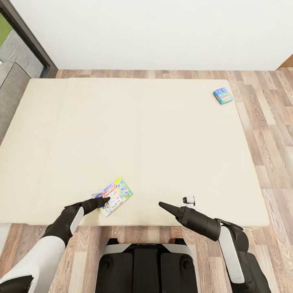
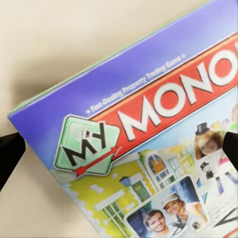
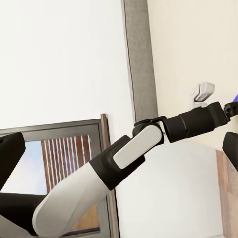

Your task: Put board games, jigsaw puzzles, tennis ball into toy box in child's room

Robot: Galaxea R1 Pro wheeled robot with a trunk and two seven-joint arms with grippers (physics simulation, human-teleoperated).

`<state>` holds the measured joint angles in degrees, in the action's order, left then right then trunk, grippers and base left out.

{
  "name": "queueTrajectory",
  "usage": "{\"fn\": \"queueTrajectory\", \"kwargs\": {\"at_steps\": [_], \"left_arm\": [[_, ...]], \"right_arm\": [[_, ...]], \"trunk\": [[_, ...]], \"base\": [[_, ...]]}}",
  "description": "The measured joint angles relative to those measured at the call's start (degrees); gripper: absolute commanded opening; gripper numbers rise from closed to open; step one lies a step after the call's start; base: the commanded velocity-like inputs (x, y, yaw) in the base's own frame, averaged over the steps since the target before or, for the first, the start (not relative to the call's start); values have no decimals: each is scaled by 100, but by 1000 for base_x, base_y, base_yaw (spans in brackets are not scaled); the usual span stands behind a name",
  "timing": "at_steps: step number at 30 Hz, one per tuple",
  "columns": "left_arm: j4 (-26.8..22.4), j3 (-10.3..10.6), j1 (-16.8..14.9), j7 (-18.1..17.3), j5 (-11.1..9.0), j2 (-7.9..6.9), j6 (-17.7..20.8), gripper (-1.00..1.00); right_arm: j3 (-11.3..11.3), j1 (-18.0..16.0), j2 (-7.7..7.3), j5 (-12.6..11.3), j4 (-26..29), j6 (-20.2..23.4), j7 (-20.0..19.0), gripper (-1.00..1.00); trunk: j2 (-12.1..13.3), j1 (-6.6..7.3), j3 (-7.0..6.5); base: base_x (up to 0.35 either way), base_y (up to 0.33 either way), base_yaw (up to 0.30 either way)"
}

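Monopoly box (image 1: 115, 195) lies flat (long axis diagonal) between wide left fingers (image 2: 10, 153).

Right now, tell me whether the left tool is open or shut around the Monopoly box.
Open. In the left wrist view its two dark fingertips sit wide apart, with the Monopoly box lying flat on the bed between them.
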<state>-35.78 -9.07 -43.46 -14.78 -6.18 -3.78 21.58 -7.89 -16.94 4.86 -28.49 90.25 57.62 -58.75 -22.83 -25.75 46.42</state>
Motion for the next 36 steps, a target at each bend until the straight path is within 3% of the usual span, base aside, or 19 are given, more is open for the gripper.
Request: {"fn": "queueTrajectory", "kwargs": {"at_steps": [18,36], "left_arm": [[-36,-8,0,-22,1,33,-3,100],[-36,-9,1,-22,1,34,-6,100]], "right_arm": [[-4,0,1,2,0,-17,-3,100],[22,0,0,10,0,-18,-3,100]], "trunk": [[0,0,6],[0,0,6]], "base": [[0,-4,0],[0,-88,0]]}}
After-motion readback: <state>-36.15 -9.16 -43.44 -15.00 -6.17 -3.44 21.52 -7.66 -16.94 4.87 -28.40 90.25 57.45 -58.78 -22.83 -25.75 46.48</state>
